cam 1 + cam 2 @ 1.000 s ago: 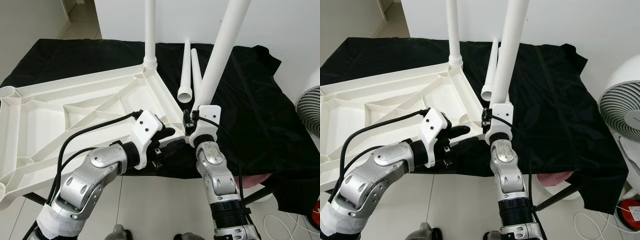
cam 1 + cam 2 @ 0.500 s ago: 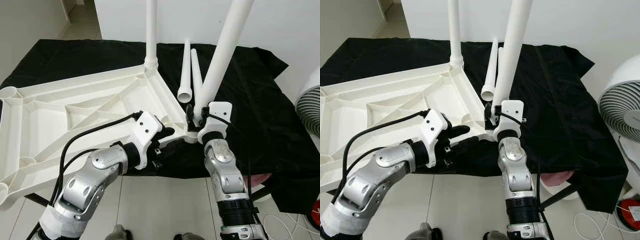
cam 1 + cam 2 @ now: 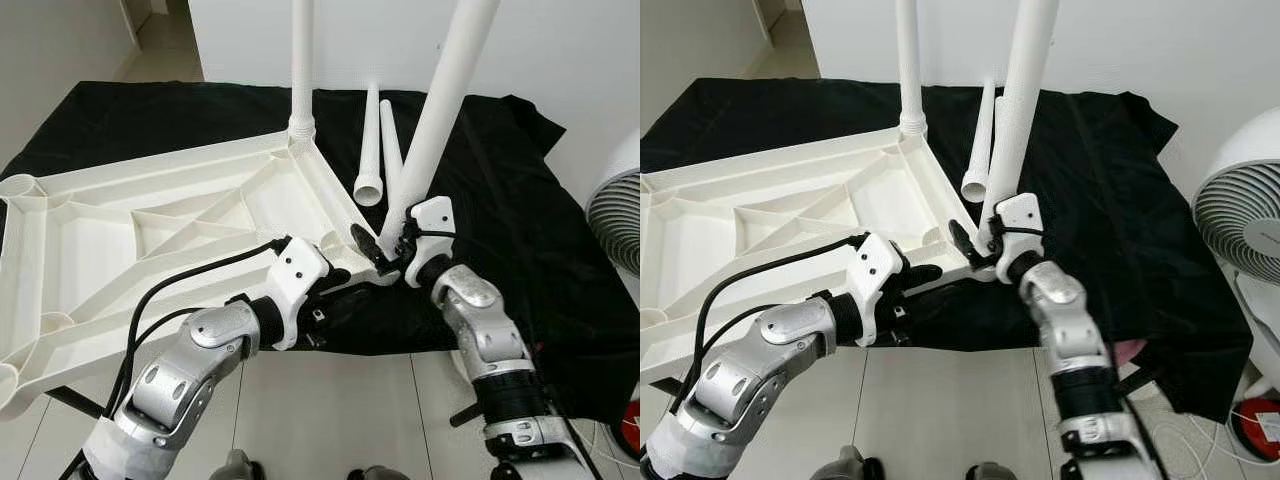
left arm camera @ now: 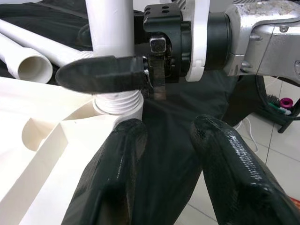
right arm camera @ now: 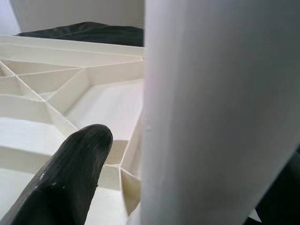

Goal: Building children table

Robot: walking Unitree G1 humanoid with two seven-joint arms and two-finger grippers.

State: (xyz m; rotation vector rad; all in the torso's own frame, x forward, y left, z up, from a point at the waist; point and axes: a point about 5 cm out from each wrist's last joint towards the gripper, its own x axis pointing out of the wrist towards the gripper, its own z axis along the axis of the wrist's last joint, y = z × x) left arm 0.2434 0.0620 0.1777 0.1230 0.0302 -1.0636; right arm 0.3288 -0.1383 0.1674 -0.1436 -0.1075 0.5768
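Note:
The white table top (image 3: 150, 225) lies upside down on a black cloth (image 3: 510, 200). One white leg (image 3: 302, 60) stands upright in its far corner. A second leg (image 3: 440, 110) leans in the near corner socket, its threaded end (image 4: 117, 101) sitting in the socket. My right gripper (image 3: 375, 245) is open around that leg's base. One of its fingers (image 5: 70, 168) stands a little off the leg, and the other is hidden behind it. My left gripper (image 3: 338, 283) is open at the table top's near edge just below that corner, with only cloth between its fingers (image 4: 117, 173).
Two loose white legs (image 3: 375, 150) lie on the cloth behind the corner. A white fan (image 3: 1240, 225) stands to the right, with cables and a red object (image 3: 1265, 420) on the tiled floor. The cloth's front edge hangs just behind my arms.
My right wrist has swung from below the leaning leg round to its right side, and one finger now pokes out to the left. The left gripper has crept slightly toward the corner.

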